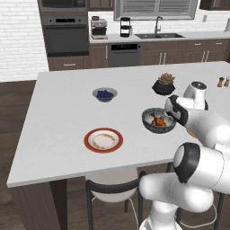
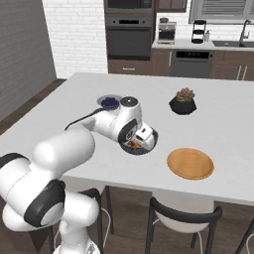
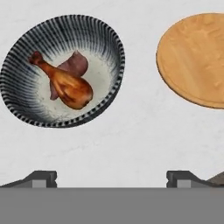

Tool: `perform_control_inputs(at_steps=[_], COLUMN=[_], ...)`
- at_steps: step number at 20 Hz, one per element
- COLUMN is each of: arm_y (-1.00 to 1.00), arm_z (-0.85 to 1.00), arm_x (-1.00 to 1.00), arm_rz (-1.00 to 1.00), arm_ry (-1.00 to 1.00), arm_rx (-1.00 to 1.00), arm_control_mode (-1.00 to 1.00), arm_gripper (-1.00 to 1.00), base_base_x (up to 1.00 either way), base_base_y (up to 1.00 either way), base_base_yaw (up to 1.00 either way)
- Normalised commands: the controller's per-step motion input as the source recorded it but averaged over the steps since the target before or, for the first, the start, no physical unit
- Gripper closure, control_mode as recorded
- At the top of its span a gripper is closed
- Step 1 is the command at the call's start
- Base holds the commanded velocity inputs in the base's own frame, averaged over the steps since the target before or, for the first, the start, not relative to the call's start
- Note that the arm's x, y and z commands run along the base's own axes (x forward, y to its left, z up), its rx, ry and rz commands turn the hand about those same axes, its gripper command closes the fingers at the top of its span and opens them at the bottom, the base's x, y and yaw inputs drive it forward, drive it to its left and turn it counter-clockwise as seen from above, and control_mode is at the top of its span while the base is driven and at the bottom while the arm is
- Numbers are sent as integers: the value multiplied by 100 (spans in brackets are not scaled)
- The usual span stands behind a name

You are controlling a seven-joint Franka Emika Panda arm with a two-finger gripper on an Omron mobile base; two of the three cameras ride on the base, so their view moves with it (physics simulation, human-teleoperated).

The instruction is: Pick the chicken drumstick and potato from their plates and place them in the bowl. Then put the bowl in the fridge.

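The dark speckled bowl [image 3: 110, 40] stands on the white counter and holds both the chicken drumstick [image 3: 70, 87] and the reddish potato [image 3: 75, 63], which lies under the drumstick's meaty middle. My gripper [image 3: 113, 178] hovers open and empty just beside the bowl, between it and the wooden plate [image 3: 197, 61]. From the left base view the drumstick [image 1: 157, 120] shows inside the bowl [image 1: 156, 130], and the red-rimmed plate [image 1: 103, 140] sits bare to its left. My hand partly hides the bowl [image 2: 153, 138] in the right base view. The fridge is out of view.
A small grey bowl of blueberries [image 1: 104, 94] and a black plant pot [image 1: 164, 85] stand farther back on the counter. Two shakers [image 1: 223, 81] sit at the far right. Chairs [image 1: 112, 188] are tucked under the near edge.
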Motion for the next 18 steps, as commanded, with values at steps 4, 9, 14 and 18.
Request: perform_control_inputs(at_steps=[4, 9, 14, 18], arm_y=[-15, -27, 0, -8], arm_z=[-1, -22, -31, -38], arm_x=[-1, 4, 53, 57], arm_rz=[-20, -9, -3, 0], arm_ry=[-4, -5, -2, 0], arm_rx=[26, 24, 1, 1], arm_control_mode=[-100, -100, -100, -100], arm_gripper=[-100, -100, -100, -100], base_base_x=[0, 0, 0, 0], base_base_y=[0, 0, 0, 0], base_base_yaw=[0, 0, 0, 0])
